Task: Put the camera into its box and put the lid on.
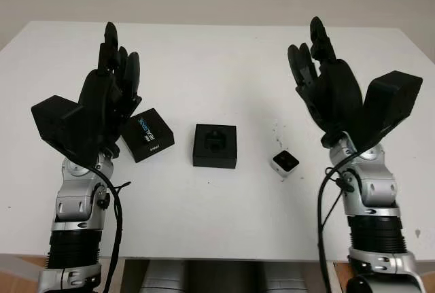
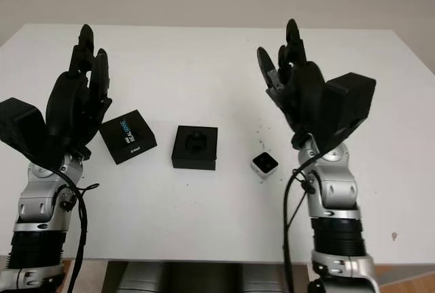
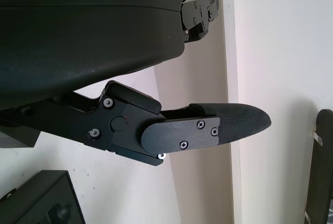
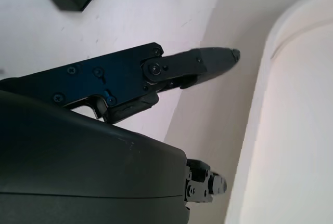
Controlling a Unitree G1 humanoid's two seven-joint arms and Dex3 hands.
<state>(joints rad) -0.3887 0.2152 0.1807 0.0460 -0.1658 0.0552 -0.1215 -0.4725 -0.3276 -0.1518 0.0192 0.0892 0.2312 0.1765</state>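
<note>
Left hand [image 1: 102,96], right hand [image 1: 329,82]: raised, holding nothing | box [image 1: 215,145]: uncovered, moulded insert | lid [image 1: 148,134], camera [image 1: 285,162]: on table [image 1: 217,55]

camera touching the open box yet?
Apart. The left eye view shows bare table between the camera and the box. Both hands, left and right, open above the table.

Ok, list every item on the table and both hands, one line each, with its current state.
camera: on the table, outside the box, right of it, not held.
box: open, insert showing, nothing placed in it.
lid: off the box, lying on the table to its left, printed side up.
left hand: open, raised above the table beside the lid.
right hand: open, raised above the table, right of the camera.
</note>
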